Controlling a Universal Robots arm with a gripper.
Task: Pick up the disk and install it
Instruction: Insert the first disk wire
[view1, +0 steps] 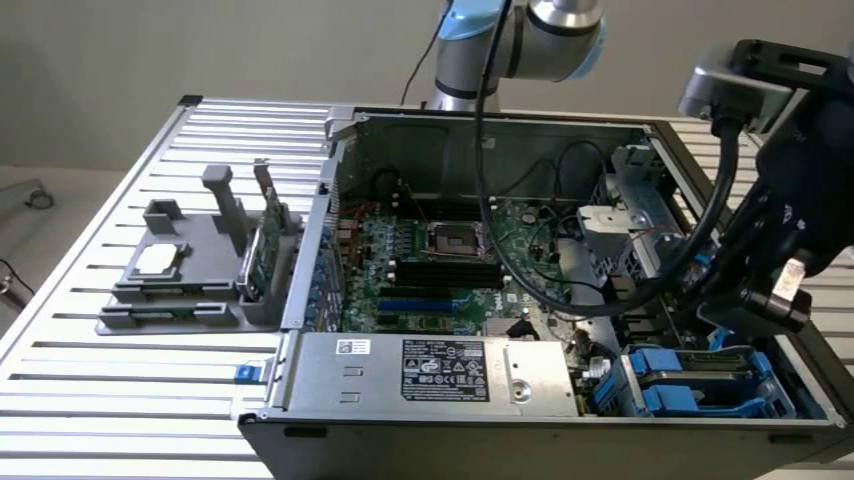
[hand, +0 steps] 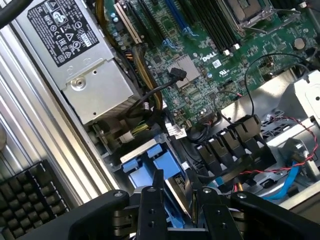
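Observation:
The disk (hand: 176, 194) stands in the bay below my fingers, a grey plate with its blue carrier (hand: 146, 162) just beyond the fingertips. My gripper (hand: 175, 181) is partly open and empty. In the exterior view my gripper (view1: 741, 320) hangs low over the drive bay at the near right corner of the open computer case (view1: 497, 122). There the disk's blue frame and grey top (view1: 694, 368) sit inside the bay. How deep the disk sits in the bay is hidden by my fingers.
A silver power supply (view1: 427, 368) fills the case's near side beside the bay. The motherboard (view1: 427, 260) lies behind it, crossed by a thick black cable (view1: 534, 270). A grey fixture with a small chip (view1: 158, 262) and a green card (view1: 274, 235) stands on the slatted table (view1: 120, 370).

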